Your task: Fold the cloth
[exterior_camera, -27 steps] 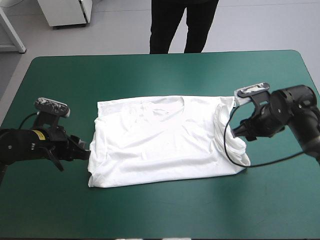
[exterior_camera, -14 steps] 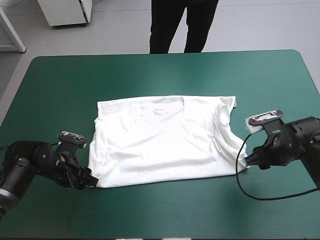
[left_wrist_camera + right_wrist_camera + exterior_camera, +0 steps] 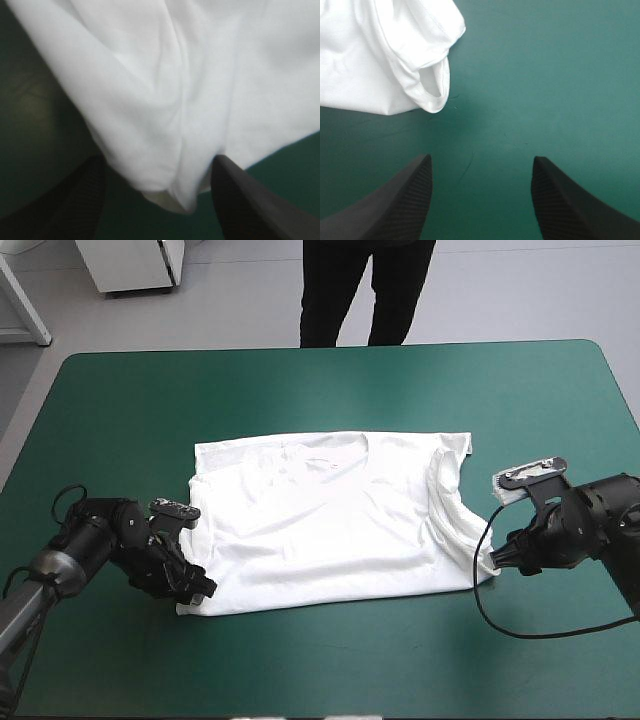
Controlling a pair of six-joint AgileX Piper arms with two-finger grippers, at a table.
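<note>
Straddling the T-shirt (image 3: 210,75) corner, left gripper (image 3: 159,162) spread

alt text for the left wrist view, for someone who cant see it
A rounded corner of the white T-shirt reaches in between the open black jaws of the left gripper, its tip in the gap between them. The teal-green cover shows on both sides of the corner.

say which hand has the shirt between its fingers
The left hand: a corner of the white short-sleeved T-shirt lies between its open fingers. The right hand frames only teal-green cover.
</note>
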